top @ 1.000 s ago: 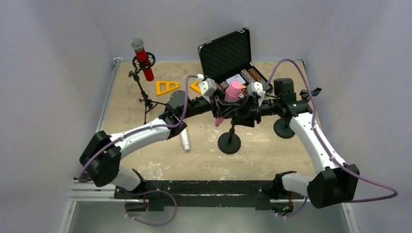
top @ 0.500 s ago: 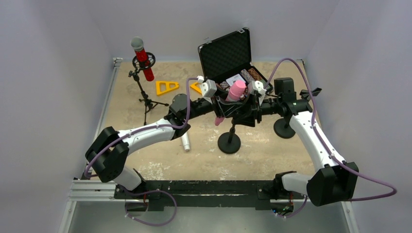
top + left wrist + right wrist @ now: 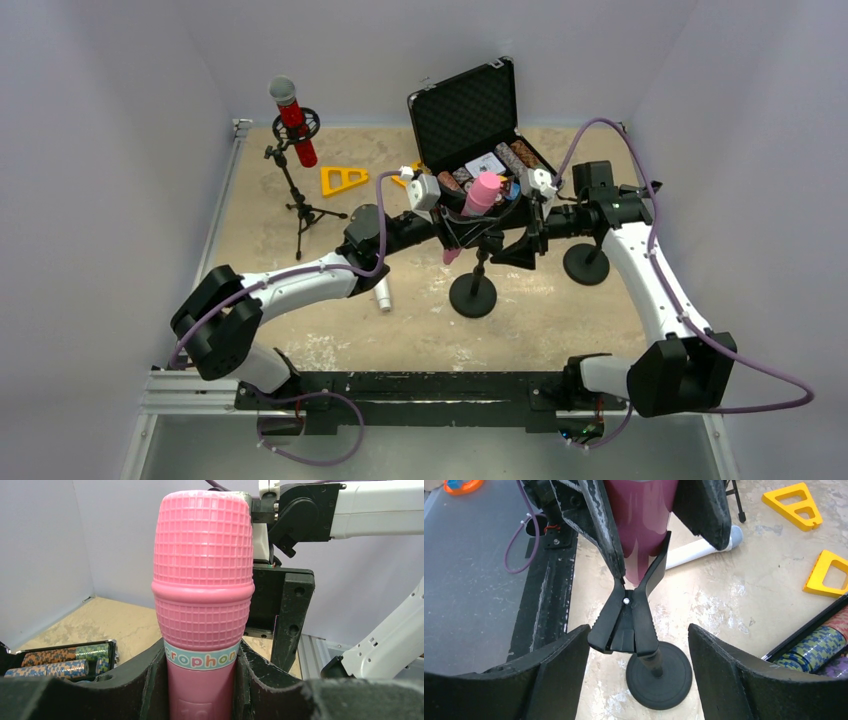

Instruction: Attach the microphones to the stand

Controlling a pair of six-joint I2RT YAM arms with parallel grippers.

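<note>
Both arms were stretched forward. The left gripper clamped the pink microphone between its fingers; the right gripper gaped wide.

There are one red microphone, one pink microphone and one white microphone; one tripod stand, two round-base stands; two yellow triangles; one open black case.

A sandy beige tabletop, scuffed with white patches, is spread out in front of the open black case. Plain pale walls are set behind the case and to both sides of it. A metal rail is fixed along the table edge farthest from the case. Everything is lit softly and evenly.
</note>
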